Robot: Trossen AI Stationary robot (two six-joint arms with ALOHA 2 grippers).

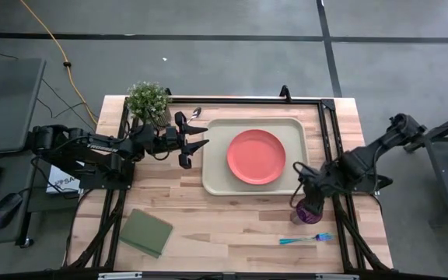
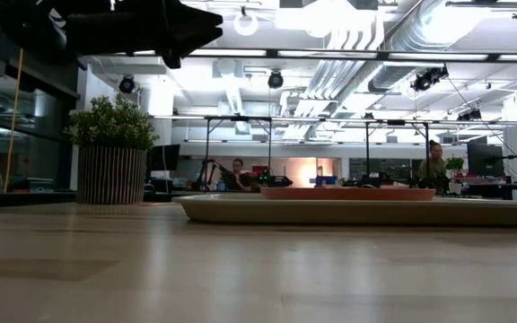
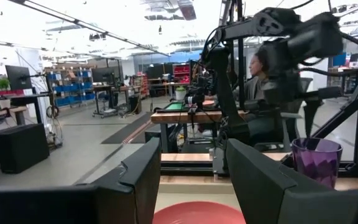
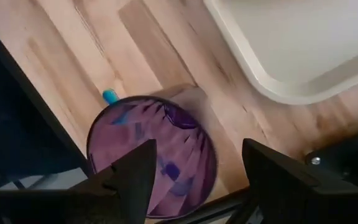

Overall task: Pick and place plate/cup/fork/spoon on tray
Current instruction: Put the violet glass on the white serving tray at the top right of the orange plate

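The orange-red plate (image 1: 256, 156) lies flat on the beige tray (image 1: 216, 183). The purple cup (image 1: 310, 208) stands upright on the table just off the tray's near right corner. My right gripper (image 4: 197, 149) is open above it, pointing down, with one finger over the cup's mouth (image 4: 151, 149) and the other outside its rim on the tray side. I see no touch. The blue fork (image 1: 306, 239) lies on the table near the front edge. The spoon (image 1: 197, 113) lies by the plant at the far edge. My left gripper (image 1: 202, 138) is open and empty, raised left of the tray.
A potted plant (image 1: 148, 101) stands at the far left. A green square pad (image 1: 146, 232) lies at the near left. Black frame rails (image 1: 329, 132) run along the table's edges. Bare wood lies between the pad and the fork. People sit in the room beyond (image 3: 257, 68).
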